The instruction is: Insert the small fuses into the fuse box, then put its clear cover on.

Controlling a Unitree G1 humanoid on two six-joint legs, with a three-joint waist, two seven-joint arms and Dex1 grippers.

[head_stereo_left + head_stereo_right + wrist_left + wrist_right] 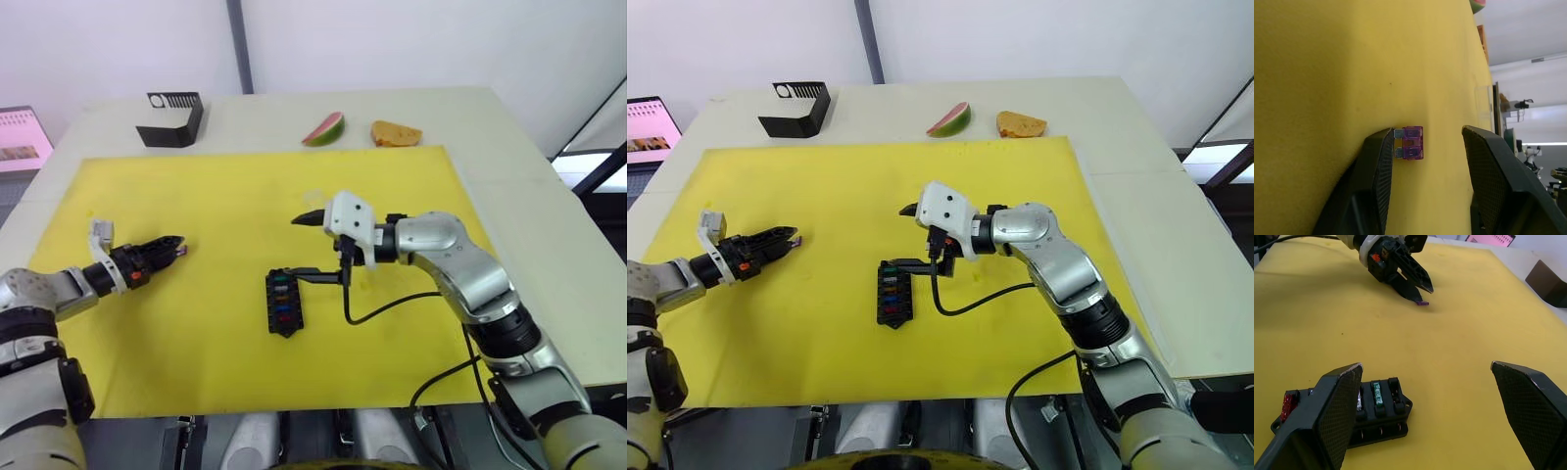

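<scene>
- Fuse box (284, 304) near the middle of the yellow mat (196, 362), lying flat, long side running away from the robot, pointed end towards the robot.
- Carries several small fuses already seated in its slots: a green fuse (1377, 394) and a red fuse (1287, 402) plain in the right wrist view, a blue fuse (284, 314) in the head views; other slots too small to read.
- Right gripper (312, 248) just above the far end of the box, turned on its side, fingers spread wide with nothing between them.
- Lower finger (1342, 401) of that gripper at the far end of the box, in front of some slots in the wrist view; whether touching the box or just over it, cannot tell. Other finger up and well clear of the box.
- Black cable (392, 305) looping over the mat from the right wrist.
- Left gripper (174, 248) well to the left of the box, low over the mat, pointing towards the middle.
- Fingers (1378, 166) of the left gripper partly open. Purple fuse (1412, 142) at the tip, its metal blades against the inner face of one finger, a clear gap left to the other finger, so not pinched.
- Whether the purple fuse rests on the mat or hangs just above it, cannot tell.
- Black bracket (171, 117) on the bare table (509, 166) beyond the mat's far left corner.
- Watermelon slice (324, 128) and an orange wedge of food (396, 133) side by side beyond the mat's far edge.
</scene>
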